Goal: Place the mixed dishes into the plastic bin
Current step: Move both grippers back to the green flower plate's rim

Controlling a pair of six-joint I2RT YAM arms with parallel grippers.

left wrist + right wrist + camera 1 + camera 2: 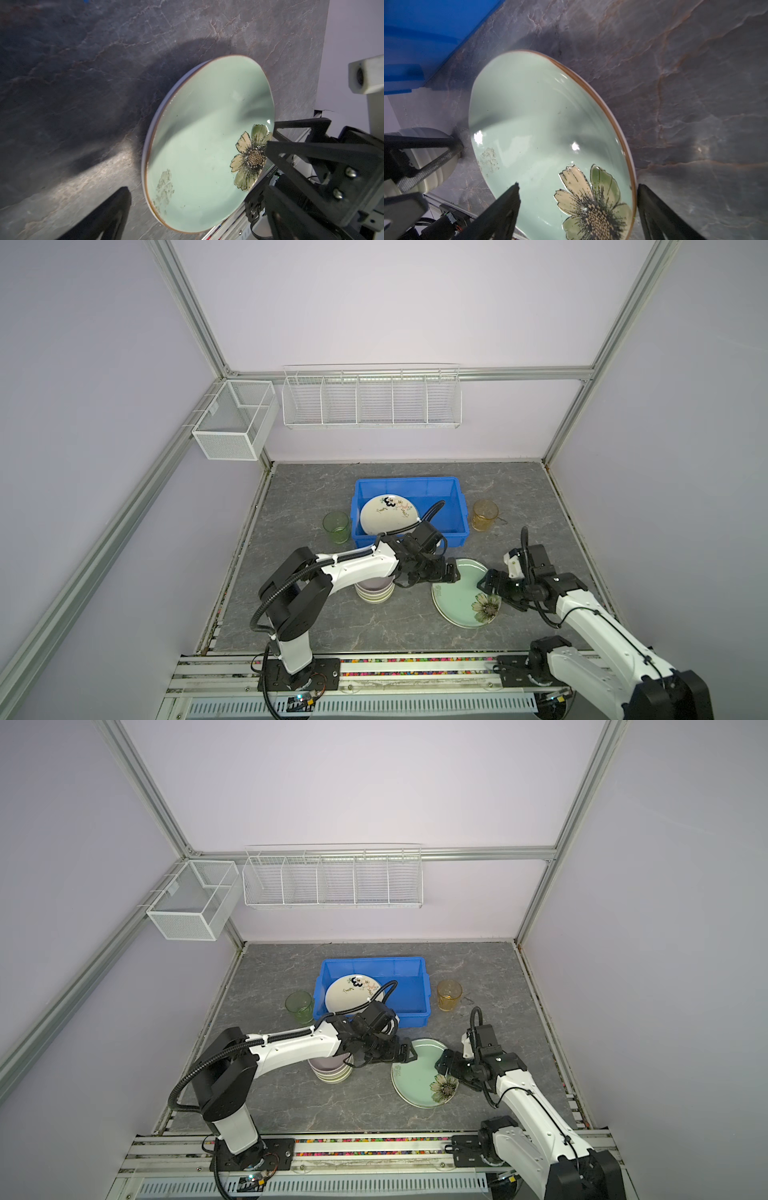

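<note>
**One plate binned, the rest waiting**

In both top views a cream plate (384, 516) lies in the bin (407, 480). The green cup (336, 526), amber cup (484, 515), bowls (374, 593) and green plate (457, 597) sit outside on the table (311, 622). The left gripper (451, 572) and right gripper (488, 583) stand released at that plate's opposite rims.

The left wrist view adds a pale rim beneath, perhaps another plate.

The right wrist view shows the right jaws straddling the rim, unclosed.

The pale green floral plate (457, 599) lies between both grippers, its flowered rim inside the right gripper's (488, 585) spread jaws. Beyond the left gripper (449, 575), the blue bin (407, 480) holds a cream plate (382, 517).
</note>
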